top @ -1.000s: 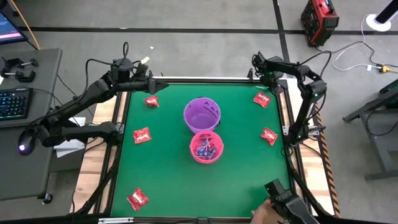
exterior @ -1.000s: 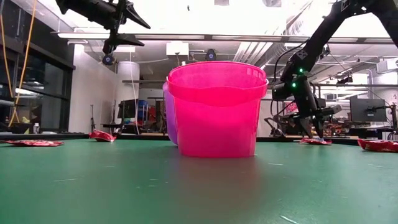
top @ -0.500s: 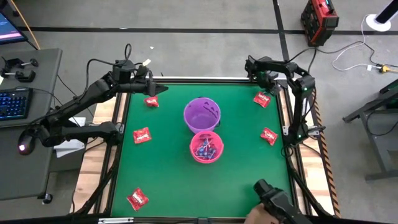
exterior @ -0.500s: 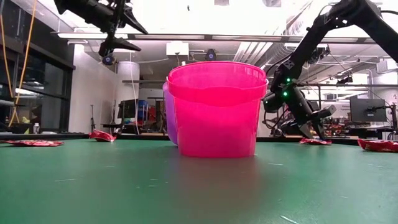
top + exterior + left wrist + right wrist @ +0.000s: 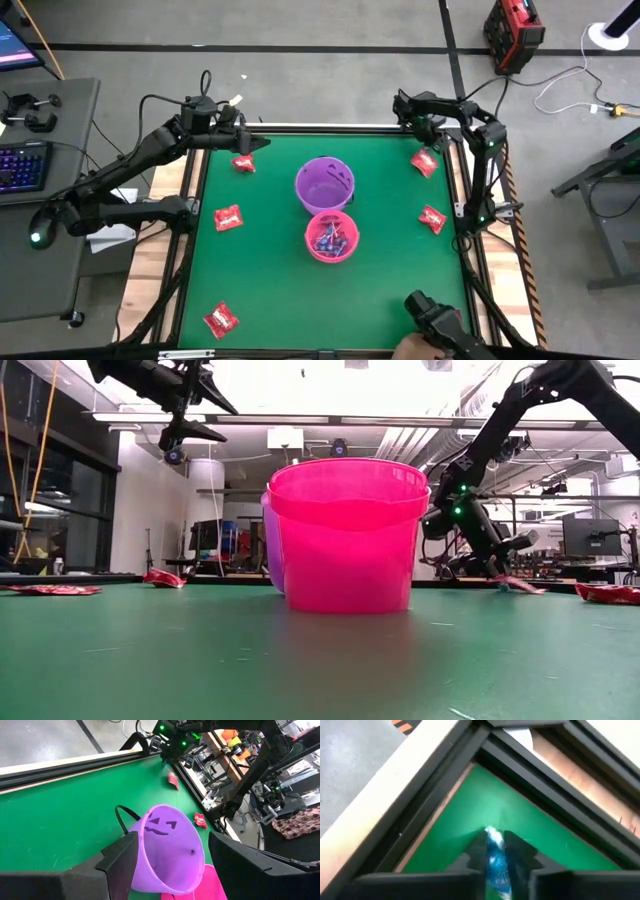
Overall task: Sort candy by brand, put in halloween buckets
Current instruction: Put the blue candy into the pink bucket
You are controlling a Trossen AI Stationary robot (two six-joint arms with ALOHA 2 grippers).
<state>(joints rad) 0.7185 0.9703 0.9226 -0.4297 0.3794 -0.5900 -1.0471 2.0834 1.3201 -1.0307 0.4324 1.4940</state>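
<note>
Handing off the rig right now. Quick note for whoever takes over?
Right gripper at the far right corner, shut on a blue lollipop.
Left gripper open, raised near the far left corner.
Pink bucket already holds blue lollipops; purple bucket beside it looks empty.
Five red packets lie loose on the table.
Left: drop the lollipop into pink, sort the packets.

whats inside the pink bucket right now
From above, the pink bucket holds a small pile of blue-wrapped lollipops. Anything beneath that pile is covered, and the table-level view shows only the bucket's outside wall.
</note>
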